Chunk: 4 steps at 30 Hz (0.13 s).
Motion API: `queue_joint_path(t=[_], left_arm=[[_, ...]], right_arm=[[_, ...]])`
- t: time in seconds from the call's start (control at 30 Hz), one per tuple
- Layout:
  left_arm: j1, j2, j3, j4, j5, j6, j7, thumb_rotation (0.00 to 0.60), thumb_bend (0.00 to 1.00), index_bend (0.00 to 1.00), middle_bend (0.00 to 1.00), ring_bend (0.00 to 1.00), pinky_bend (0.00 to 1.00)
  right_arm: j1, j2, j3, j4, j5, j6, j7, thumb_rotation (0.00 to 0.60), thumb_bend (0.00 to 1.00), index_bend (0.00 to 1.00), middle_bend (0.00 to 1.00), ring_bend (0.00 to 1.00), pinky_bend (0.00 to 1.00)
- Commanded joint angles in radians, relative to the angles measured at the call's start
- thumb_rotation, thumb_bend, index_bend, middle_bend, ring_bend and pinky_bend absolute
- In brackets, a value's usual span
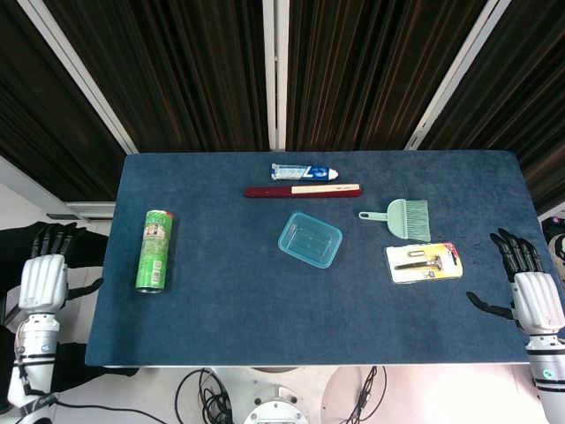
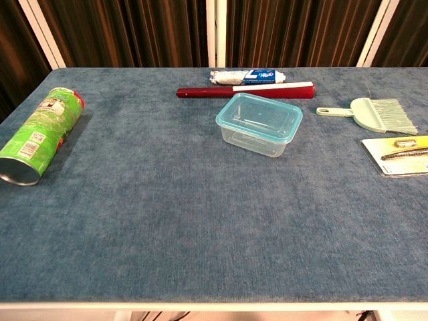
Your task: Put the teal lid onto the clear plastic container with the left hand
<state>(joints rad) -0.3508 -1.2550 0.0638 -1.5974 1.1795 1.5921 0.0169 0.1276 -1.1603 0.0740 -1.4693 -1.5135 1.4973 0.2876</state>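
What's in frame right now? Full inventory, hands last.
clear plastic container: 1, clear, table centre, teal lid on it
can: 1, green, lying at left
toothpaste tube: 1, white and blue, far side
flat stick: 1, dark red and cream, in front of the tube
hand brush: 1, pale green, right
razor pack: 1, yellow-backed, right, near the brush
table: 1, blue
left hand: 1, off table's left edge, empty
right hand: 1, over table's right side, empty
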Motion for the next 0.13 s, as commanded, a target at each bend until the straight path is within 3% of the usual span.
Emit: queue_joint_path(t=[0.03, 0.13], left_arm=[[0.056, -0.002, 0.021, 0.011, 0.044, 0.031, -0.021, 0.6, 0.03, 0.16, 0.08, 0.0, 0.0], [0.085, 0.001, 0.028, 0.008, 0.085, 0.042, -0.03, 0.6, 0.03, 0.16, 0.08, 0.0, 0.0]], right_arm=[[-0.013, -0.006, -0.008, -0.001, -0.009, 0.014, -0.009, 0.6, 0.08, 0.0, 0.0, 0.0, 0.0], [-0.019, 0.004, -0.016, -0.016, -0.018, 0.015, -0.016, 0.6, 0.09, 0.0, 0.0, 0.0, 0.0]])
